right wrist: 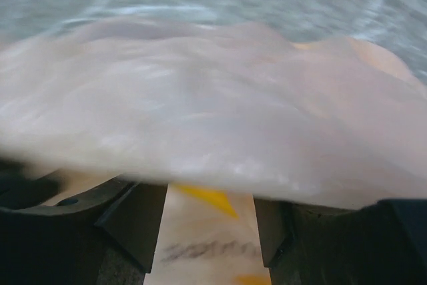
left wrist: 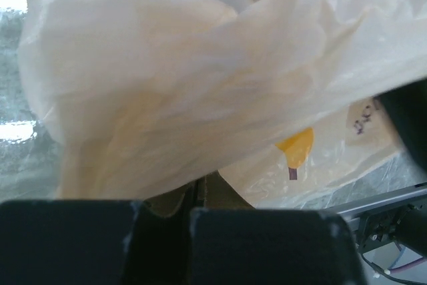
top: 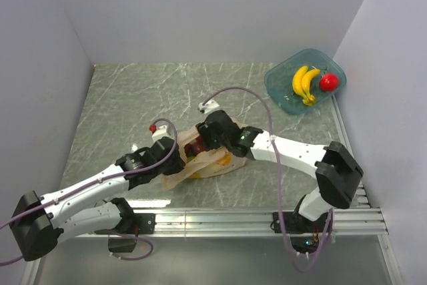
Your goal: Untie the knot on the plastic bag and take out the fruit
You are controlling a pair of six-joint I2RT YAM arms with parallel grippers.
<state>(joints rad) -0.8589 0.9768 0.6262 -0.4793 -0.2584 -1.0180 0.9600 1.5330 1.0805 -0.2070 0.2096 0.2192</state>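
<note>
The pale orange-beige plastic bag (top: 212, 162) lies crumpled mid-table between both arms. Its top gapes, and a dark red fruit (top: 196, 148) and something green (top: 224, 160) show inside. I cannot make out the knot. My left gripper (top: 175, 156) is at the bag's left side. In the left wrist view its fingers (left wrist: 220, 195) are pressed together under a draped fold of the bag (left wrist: 200, 85). My right gripper (top: 204, 139) reaches over the bag's top from the right. Its jaws stand apart (right wrist: 210, 195), with bag film (right wrist: 220, 118) lying over the tips and printed plastic between them.
A teal clear tub (top: 281, 101) stands at the far right with two bananas (top: 303, 83) and a red round fruit (top: 327, 83) in it. White walls close in left, back and right. A metal rail (top: 253, 218) runs along the near edge.
</note>
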